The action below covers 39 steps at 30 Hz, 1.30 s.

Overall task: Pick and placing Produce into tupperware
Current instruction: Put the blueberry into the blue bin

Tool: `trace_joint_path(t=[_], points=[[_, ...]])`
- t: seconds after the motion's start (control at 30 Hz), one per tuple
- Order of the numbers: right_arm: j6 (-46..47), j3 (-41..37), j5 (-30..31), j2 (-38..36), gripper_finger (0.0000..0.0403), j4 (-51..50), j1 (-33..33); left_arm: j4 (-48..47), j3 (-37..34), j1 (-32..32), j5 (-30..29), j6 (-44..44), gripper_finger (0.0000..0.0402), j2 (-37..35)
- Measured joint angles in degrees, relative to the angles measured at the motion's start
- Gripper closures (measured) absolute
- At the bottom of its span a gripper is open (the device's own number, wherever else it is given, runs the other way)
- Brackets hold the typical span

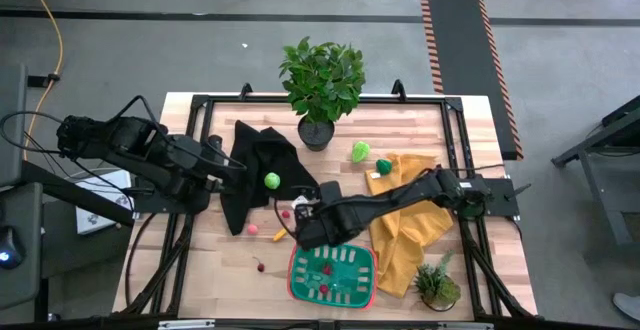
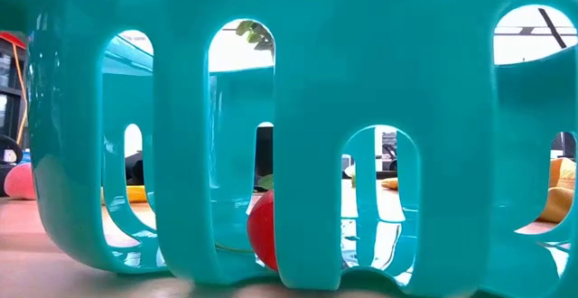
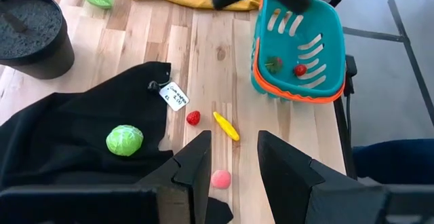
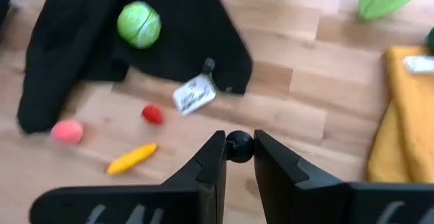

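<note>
Right wrist view shows the right gripper [image 4: 239,149] pinching a small round dark ball [image 4: 239,146] between its fingertips above the pale planked wood table [image 4: 305,115]. Near it lie a slim yellow piece [image 4: 131,158], long axis slanted, a red bit [image 4: 152,114] and a pink ball [image 4: 66,132]. The lime-green ball [image 4: 139,24] rests on limp black cloth [image 4: 183,41]. The slotted glossy tupperware [image 1: 333,273] sits at the table's near edge, long axis sideways. The left gripper [image 3: 234,173] hovers spread, empty.
</note>
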Motion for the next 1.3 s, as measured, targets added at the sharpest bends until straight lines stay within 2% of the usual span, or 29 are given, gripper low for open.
trace_joint_path(t=[0.4, 0.8, 1.0, 1.3], points=[[-3.6, 0.0, -2.0, -3.3, 0.0355, 3.6, 6.5, 0.1, 0.0, 0.0, 0.2, -3.5, 0.0291, 0.0], [-15.0, 0.0, -8.1, -3.7, 0.0355, 9.6, 10.3, 0.9, 0.0, 0.0, 0.2, -7.5, 0.0291, 0.0], [-18.5, 0.0, -13.3, -3.7, 0.0355, 10.6, 11.2, 0.9, 0.0, 0.0, -0.5, -9.5, 0.0291, 0.0], [-24.1, 0.0, -25.1, -3.7, 0.0355, 10.8, 11.3, 0.9, 0.0, 0.0, -0.9, -9.7, 0.0291, 0.0]])
